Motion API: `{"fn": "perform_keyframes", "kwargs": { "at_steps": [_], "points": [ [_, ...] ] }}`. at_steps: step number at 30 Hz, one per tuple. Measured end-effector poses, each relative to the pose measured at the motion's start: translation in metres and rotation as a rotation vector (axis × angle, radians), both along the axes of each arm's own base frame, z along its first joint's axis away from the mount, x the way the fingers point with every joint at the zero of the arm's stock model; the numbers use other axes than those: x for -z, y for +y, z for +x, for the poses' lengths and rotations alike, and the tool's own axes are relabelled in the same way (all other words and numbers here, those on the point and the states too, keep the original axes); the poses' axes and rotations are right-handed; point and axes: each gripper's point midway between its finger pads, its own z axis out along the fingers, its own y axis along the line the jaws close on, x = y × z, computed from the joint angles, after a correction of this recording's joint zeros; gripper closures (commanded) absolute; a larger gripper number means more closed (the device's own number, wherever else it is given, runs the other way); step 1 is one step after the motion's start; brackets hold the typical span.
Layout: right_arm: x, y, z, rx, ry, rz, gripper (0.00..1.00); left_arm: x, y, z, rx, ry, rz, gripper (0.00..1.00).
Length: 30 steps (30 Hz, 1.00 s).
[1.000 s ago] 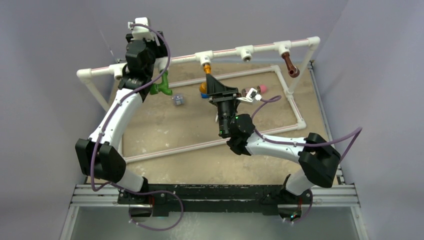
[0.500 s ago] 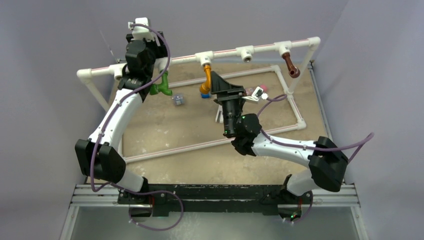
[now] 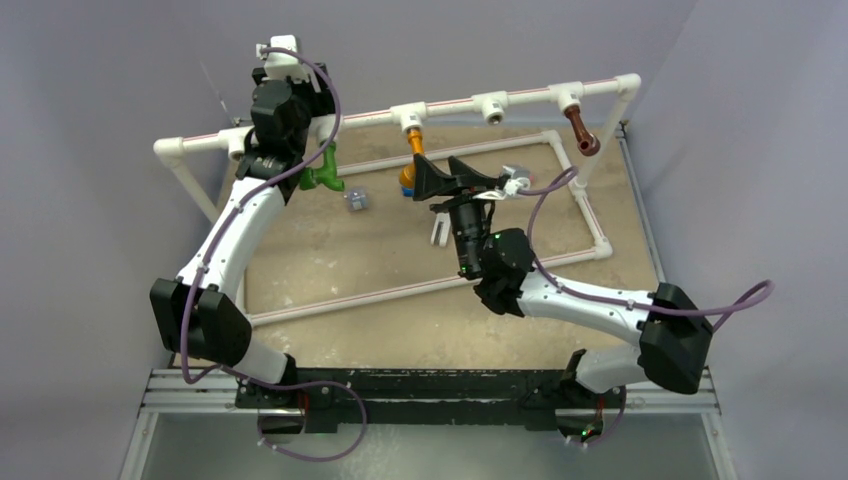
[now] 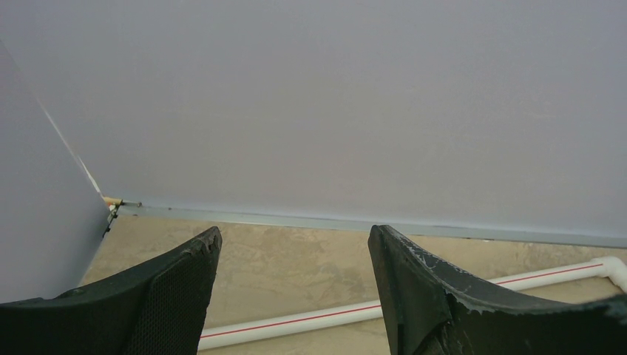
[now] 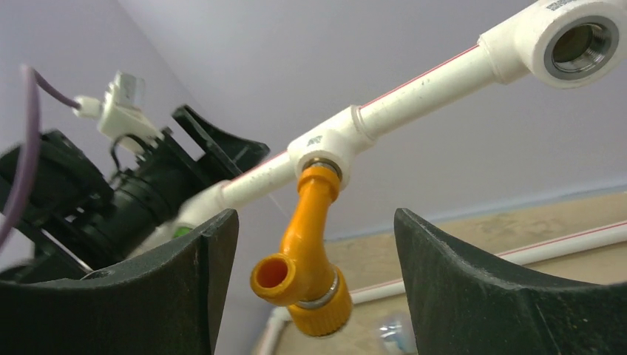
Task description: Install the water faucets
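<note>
Quick status on my faucet rig: the biggest thing here is the white pipe frame standing on the sandy table, and its top rail carries the sockets. My left gripper is parked up by the left end of that rail, fingers spread wide with nothing in them, just wall and table beyond. My right gripper is also spread wide, and the orange faucet hangs beyond the tips of the two fingers, touching neither. Its neck goes up into a socket, so I'd call that one seated. The brown faucet hangs from the socket near the right corner. The green faucet sits just under my left wrist, but the arm hides its socket, so I can't tell if it's in. One empty socket is between the orange and the brown. These look like light, stiff, smooth plastic, so probably slippery. I'd pinch the straight neck or the ribbed collar at the bottom, not the bent spout or the side branch, which would likely twist out.
</note>
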Motion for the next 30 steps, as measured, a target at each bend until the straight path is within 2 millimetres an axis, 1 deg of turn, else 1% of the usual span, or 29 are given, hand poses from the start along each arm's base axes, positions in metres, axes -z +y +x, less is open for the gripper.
{"fn": "perform_keyframes", "kwargs": {
  "at_steps": [4, 8, 11, 14, 15, 17, 18, 19, 20, 21, 23, 30],
  "points": [
    [0.009, 0.003, 0.005, 0.039, -0.001, -0.125, 0.25, 0.0, 0.0, 0.0, 0.0, 0.0, 0.0, 0.28],
    [0.013, 0.019, 0.013, 0.057, 0.001, -0.21, 0.3, 0.0, 0.0, 0.0, 0.0, 0.0, 0.0, 0.28],
    [0.022, 0.03, 0.016, 0.067, 0.011, -0.255, 0.36, 0.0, 0.0, 0.0, 0.0, 0.0, 0.0, 0.28],
    [0.03, 0.038, 0.019, 0.076, 0.028, -0.285, 0.47, 0.0, 0.0, 0.0, 0.001, 0.0, 0.0, 0.28],
    [0.032, 0.039, 0.021, 0.085, 0.037, -0.288, 0.51, 0.0, 0.0, 0.0, 0.001, 0.0, 0.0, 0.28],
    [0.036, 0.04, 0.022, 0.092, 0.047, -0.29, 0.65, 0.0, 0.0, 0.0, 0.001, 0.0, 0.0, 0.28],
    [0.037, 0.039, 0.023, 0.097, 0.054, -0.284, 0.73, 0.0, 0.0, 0.0, 0.001, 0.0, 0.0, 0.28],
    [0.037, 0.038, 0.023, 0.098, 0.058, -0.276, 0.85, 0.0, 0.0, 0.0, 0.002, 0.0, -0.001, 0.28],
    [0.037, 0.038, 0.024, 0.099, 0.062, -0.267, 0.95, 0.0, 0.0, 0.0, 0.002, 0.0, -0.001, 0.28],
    [0.037, 0.038, 0.024, 0.098, 0.065, -0.262, 1.0, 0.0, 0.0, 0.0, 0.003, 0.0, -0.002, 0.28],
    [0.039, 0.037, 0.024, 0.105, 0.073, -0.264, 1.0, 0.0, -0.001, 0.0, 0.003, 0.001, -0.002, 0.28],
    [0.039, 0.04, 0.02, 0.038, 0.109, -0.114, 1.0, 0.001, -0.002, -0.001, 0.013, 0.006, -0.001, 0.28]
  ]
}}
